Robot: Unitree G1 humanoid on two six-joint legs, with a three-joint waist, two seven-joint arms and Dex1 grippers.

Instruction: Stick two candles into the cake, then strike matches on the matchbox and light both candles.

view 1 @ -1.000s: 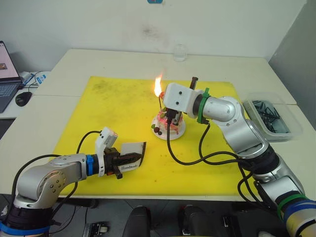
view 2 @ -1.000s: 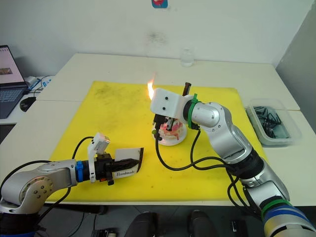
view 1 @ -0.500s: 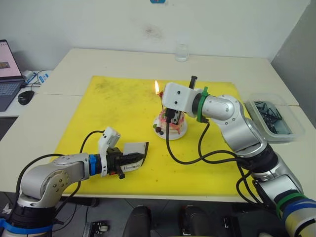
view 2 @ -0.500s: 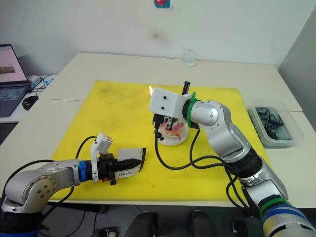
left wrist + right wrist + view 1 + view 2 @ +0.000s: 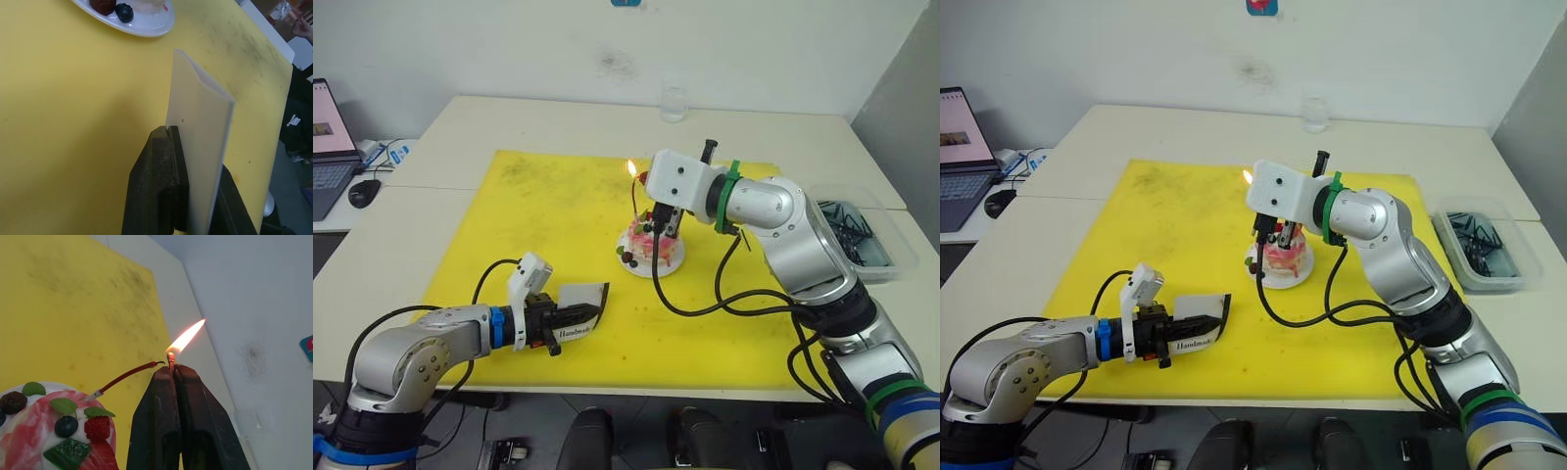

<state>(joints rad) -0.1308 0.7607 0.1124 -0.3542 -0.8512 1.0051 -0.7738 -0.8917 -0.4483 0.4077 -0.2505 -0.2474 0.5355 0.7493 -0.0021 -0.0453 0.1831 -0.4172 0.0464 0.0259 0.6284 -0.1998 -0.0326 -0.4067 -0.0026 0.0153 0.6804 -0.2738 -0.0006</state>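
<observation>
since a moment ago the right claw [image 5: 172,374] has lifted and drawn back a little from the cake [image 5: 651,245], and the big flame has shrunk to a small one; its fingers are pinched tight on a burning match [image 5: 170,359] beside the tip of the reddish candle [image 5: 128,378] stuck in the cake. the left claw [image 5: 188,196] clamps the white matchbox [image 5: 578,313] low over the yellow mat [image 5: 529,225] on the table [image 5: 509,117].

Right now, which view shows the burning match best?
The right wrist view: the match burns between the right gripper's shut fingers, its flame beside the red candle's tip. Both eye views show just a small flame above the cake.
</observation>
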